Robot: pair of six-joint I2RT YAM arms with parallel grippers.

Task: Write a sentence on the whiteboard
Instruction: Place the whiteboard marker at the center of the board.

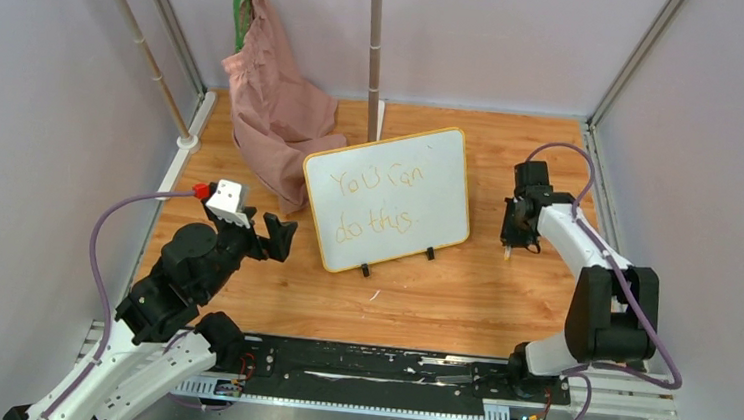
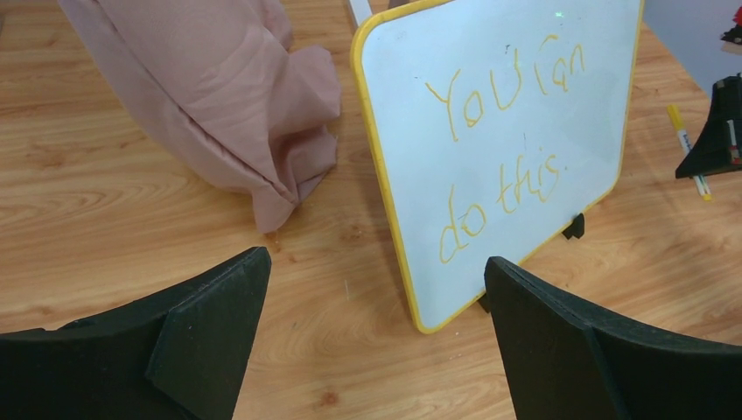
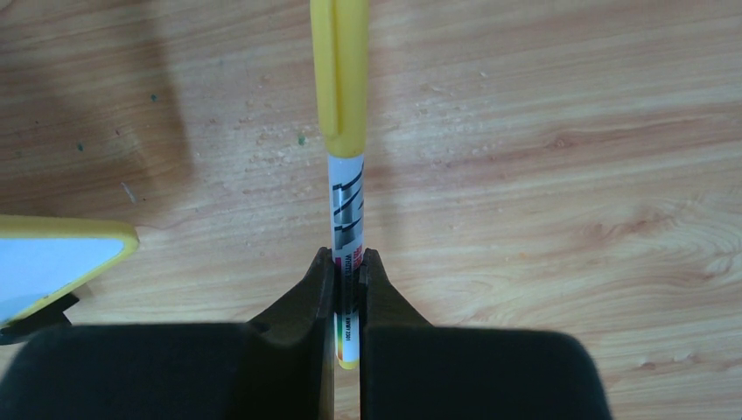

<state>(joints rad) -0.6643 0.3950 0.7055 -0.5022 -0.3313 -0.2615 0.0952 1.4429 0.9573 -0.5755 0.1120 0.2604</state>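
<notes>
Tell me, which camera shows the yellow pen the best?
The right wrist view. There the pen fills the middle, yellow cap and label clear, pinched by the right gripper. The left wrist view shows it small at the right edge; the top view hides nearly all of it under that gripper.

The whiteboard (image 1: pixel 442 165) is carrying the only legible writing: the sentence (image 2: pixel 525 179), handwritten in thin orange-yellow strokes, is reading "You can" on the upper line and "do this." on the lower, with a full stop closing it. The yellow-capped marker (image 3: pixel 347 201) is showing a printed label of black slanted bars and a line of tiny lettering along its white barrel, but that print is staying too small to read.
</notes>
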